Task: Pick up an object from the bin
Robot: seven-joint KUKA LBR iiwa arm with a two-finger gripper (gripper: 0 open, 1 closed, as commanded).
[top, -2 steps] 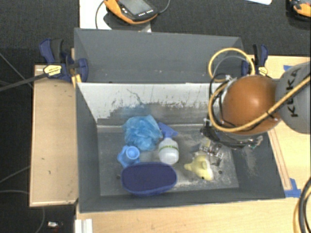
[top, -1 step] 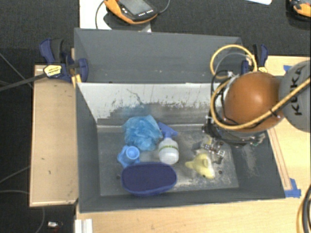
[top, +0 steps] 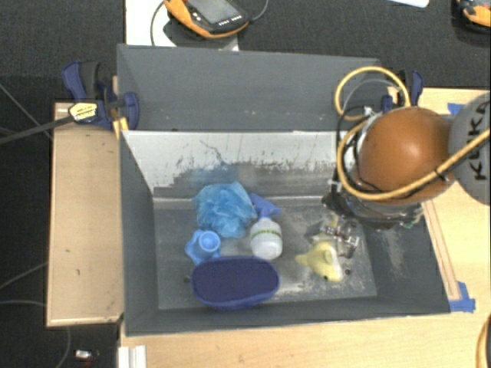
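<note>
Camera view is showing the gripper, half-hidden by an orange cover, over a pale-yellow soft lump (grip: cannot tell).

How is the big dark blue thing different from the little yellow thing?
The dark blue oval thing is much bigger than the yellow thing. Dark blue is smooth and rounded; yellow is lumpy. Yellow lies right by the gripper; dark blue lies farther left. Both rest on the bin floor.

Pale yellow lump, navy pouch, light-blue bag, white bottle
</note>
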